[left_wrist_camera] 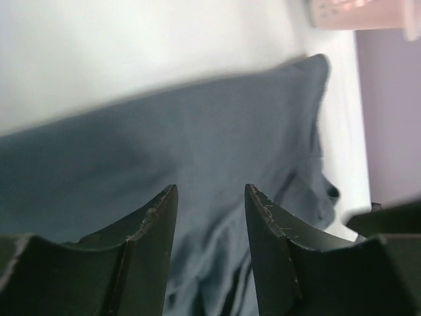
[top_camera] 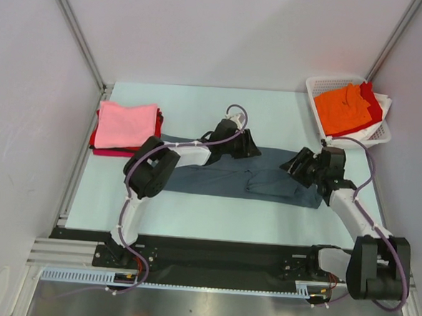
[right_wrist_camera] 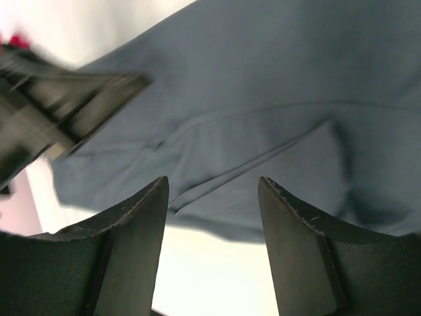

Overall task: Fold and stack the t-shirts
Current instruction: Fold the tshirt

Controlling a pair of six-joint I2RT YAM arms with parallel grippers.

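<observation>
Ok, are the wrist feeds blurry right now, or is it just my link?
Top external: sharp and evenly lit. Left wrist: the blue-grey t-shirt and the basket are smeared, while the fingers are crisp. Right wrist: the shirt is soft, and the left arm is streaked by motion blur.

The left arm [top_camera: 149,172] is being reached from the near edge of the table [top_camera: 193,218] toward its middle, the left gripper [top_camera: 249,146] being held with jaws parted, gripping nothing. The right gripper [top_camera: 295,165] is being held near the right edge, jaws likewise apart
</observation>
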